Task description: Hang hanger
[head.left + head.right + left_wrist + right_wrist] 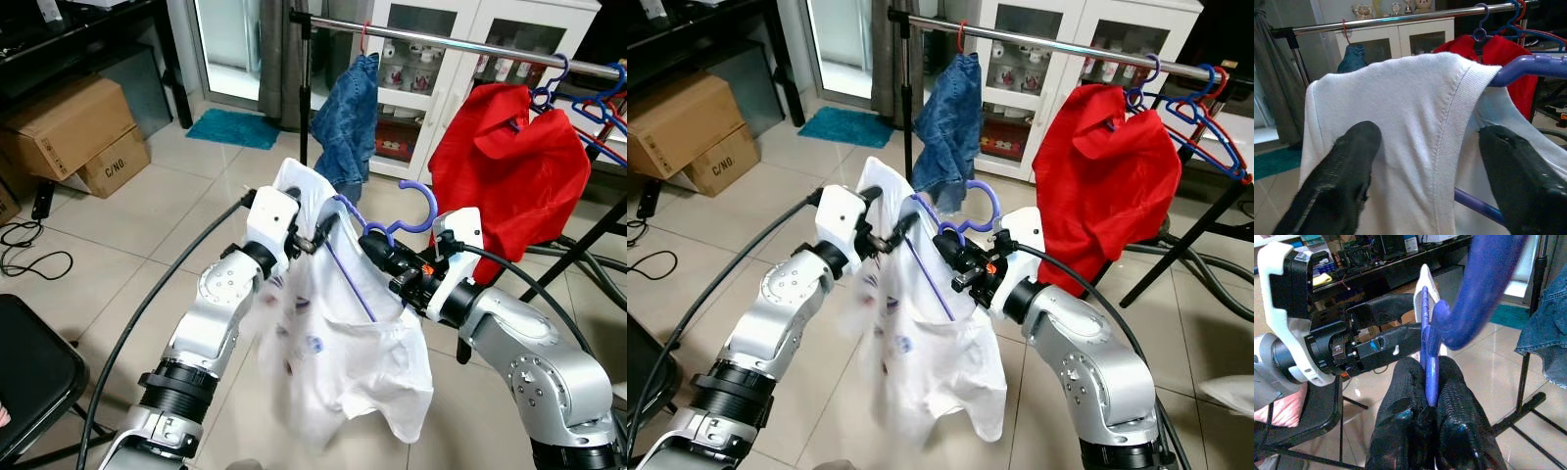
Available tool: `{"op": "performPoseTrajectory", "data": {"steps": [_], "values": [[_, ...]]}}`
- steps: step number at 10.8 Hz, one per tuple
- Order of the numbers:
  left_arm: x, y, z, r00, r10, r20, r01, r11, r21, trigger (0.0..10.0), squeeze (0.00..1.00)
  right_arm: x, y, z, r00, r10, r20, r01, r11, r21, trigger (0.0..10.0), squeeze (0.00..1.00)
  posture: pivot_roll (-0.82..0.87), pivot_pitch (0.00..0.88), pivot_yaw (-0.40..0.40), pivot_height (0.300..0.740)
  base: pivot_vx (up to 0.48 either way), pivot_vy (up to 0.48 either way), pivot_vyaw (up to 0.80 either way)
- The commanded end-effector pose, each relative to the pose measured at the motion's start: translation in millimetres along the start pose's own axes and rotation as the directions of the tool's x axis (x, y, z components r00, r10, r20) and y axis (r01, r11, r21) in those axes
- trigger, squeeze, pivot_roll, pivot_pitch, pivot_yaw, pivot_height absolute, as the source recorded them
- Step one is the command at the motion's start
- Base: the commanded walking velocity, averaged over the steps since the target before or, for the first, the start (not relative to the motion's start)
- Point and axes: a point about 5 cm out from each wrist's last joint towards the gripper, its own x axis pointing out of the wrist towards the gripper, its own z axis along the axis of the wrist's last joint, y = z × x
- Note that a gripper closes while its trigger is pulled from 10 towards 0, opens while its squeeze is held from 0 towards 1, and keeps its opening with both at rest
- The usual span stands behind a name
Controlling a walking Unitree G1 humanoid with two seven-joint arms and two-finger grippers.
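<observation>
The biggest risk, in my judgement, is that the white shirt (343, 343) slides off the purple hanger (377, 235) before the hook reaches the metal rail (460, 41). The shirt hangs low and loose between the two arms, and only its shoulder lies over the hanger arm. The left gripper (1425, 171) has its fingers apart on both sides of this shoulder, so the cloth is not pinched, and one quick lift could pull it away.

The second risk is that the hanger turns in the grip. The right gripper (1430, 401) has its fingers together, clamped on the thin neck of the hanger just under the hook. The hold is narrow, so the weight of the shirt may rotate the hook away from the rail.

The rail is still well apart, above and beyond both grippers. On it hang a red shirt (519, 157) at the right and a blue denim garment (351, 122) at the left, with a free gap between them. The red shirt is the nearer obstacle for the right arm. Blue empty hangers (598, 113) sit further right on the rail.

Around stand a white cabinet (460, 69) behind the rail, cardboard boxes (73, 132), a teal mat (235, 127) and a black chair (29, 377).
</observation>
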Motion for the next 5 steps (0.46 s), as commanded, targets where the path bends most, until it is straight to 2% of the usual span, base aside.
{"op": "performPoseTrajectory", "data": {"steps": [1,5], "values": [[3.8,0.5,3.6,1.000,0.000,0.011,0.000,1.000,0.009,0.0,0.00,-0.6,0.3,11.4,0.999,0.012,0.033,-0.011,1.000,-0.016,10.0,0.00,0.06,0.000,-0.025,0.740,0.000,0.000,0.00],[5.3,3.3,0.7,1.000,0.018,0.016,-0.018,1.000,0.008,0.0,0.00,-1.1,0.6,11.6,0.999,0.018,0.040,-0.018,1.000,-0.010,10.0,0.00,0.06,0.000,-0.025,0.740,0.000,0.000,0.00]]}}
